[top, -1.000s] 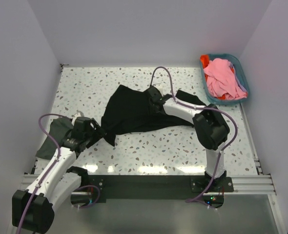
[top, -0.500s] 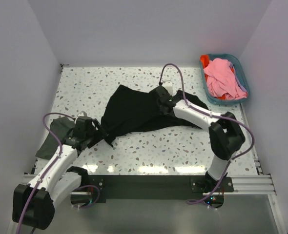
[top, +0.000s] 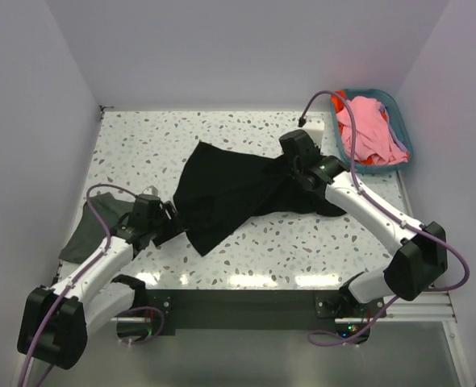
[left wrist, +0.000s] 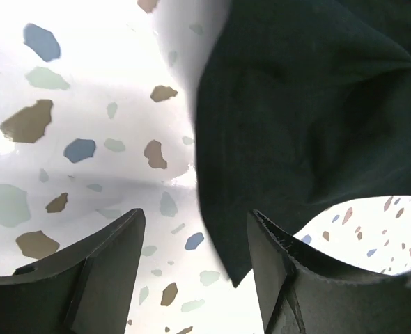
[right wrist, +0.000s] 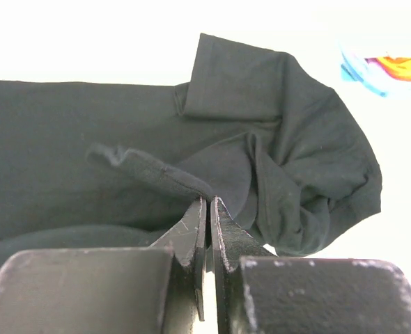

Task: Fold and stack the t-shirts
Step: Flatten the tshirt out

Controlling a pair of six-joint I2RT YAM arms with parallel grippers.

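Note:
A large black t-shirt (top: 230, 189) lies crumpled across the middle of the table. My right gripper (top: 293, 164) is shut on a raised fold of it (right wrist: 150, 174) near its right sleeve, the gripper (right wrist: 209, 205) pinching the cloth. My left gripper (top: 167, 224) is open at the shirt's front left corner. In the left wrist view that corner (left wrist: 275, 125) reaches down between the fingers (left wrist: 108, 271) and is not gripped. A dark grey t-shirt (top: 83, 230) lies at the left edge. Pink (top: 367, 129) and orange-red (top: 361, 160) t-shirts lie in the basket.
The teal plastic basket (top: 402, 127) stands at the back right corner, just beyond my right arm; a bit of it shows in the right wrist view (right wrist: 380, 75). White walls enclose the speckled table (top: 141, 137) on three sides. A black rail (top: 246, 302) runs along the front.
My right arm has swung right toward the basket, drawing the shirt's right side with it. The shirt's front left corner now lies farther forward. My left gripper has shifted slightly right.

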